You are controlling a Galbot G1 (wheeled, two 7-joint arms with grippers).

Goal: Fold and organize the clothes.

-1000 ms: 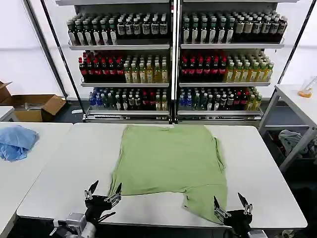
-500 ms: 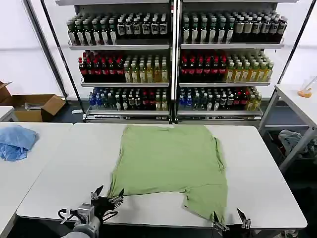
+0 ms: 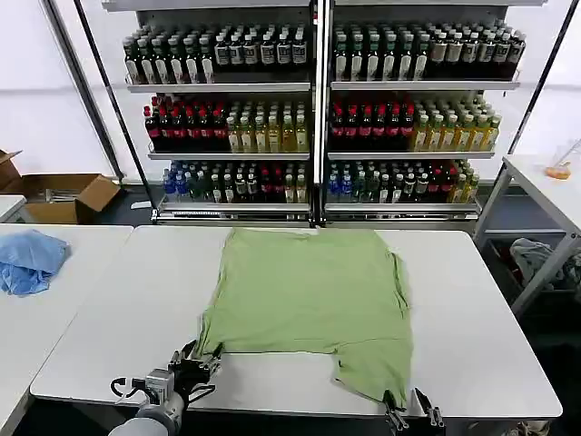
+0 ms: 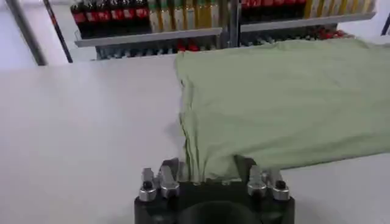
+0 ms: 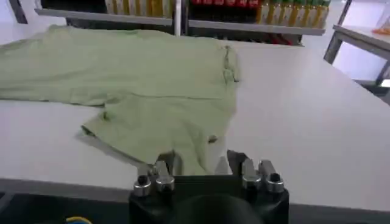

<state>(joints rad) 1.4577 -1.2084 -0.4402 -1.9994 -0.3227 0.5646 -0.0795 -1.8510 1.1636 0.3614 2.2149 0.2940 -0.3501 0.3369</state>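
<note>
Head view: a tall shelf rack (image 3: 318,109) packed with bottled drinks stands behind a white desk (image 3: 118,309), on which the light green polo shirt (image 3: 309,291) lies spread flat, its near right corner hanging close to the front edge. A second desk (image 3: 36,318) to the robot's left carries a crumpled light blue cloth (image 3: 29,259), and a cardboard box (image 3: 64,195) sits on the floor beyond it. At the shirt's near left corner the left end effector (image 3: 201,357) rests low at the desk, its fingers spread to either side of the hem. At the bottom edge of the frame the right end effector (image 3: 408,413) pokes up just below the shirt's near right corner, fingers parted.

The left wrist view adds what the head camera cannot resolve: the shirt (image 4: 280,103) edge, with a folded seam line running away from the camera, reaches right in between the left end effector's (image 4: 210,173) open fingers, cloth lying between them, no pinch closed on it.

The right wrist view shows the shirt (image 5: 146,79) with one sleeve-like flap drooping toward the right end effector (image 5: 201,161), whose fingers stand apart around the flap's tip at the desk (image 5: 304,122) front edge.
</note>
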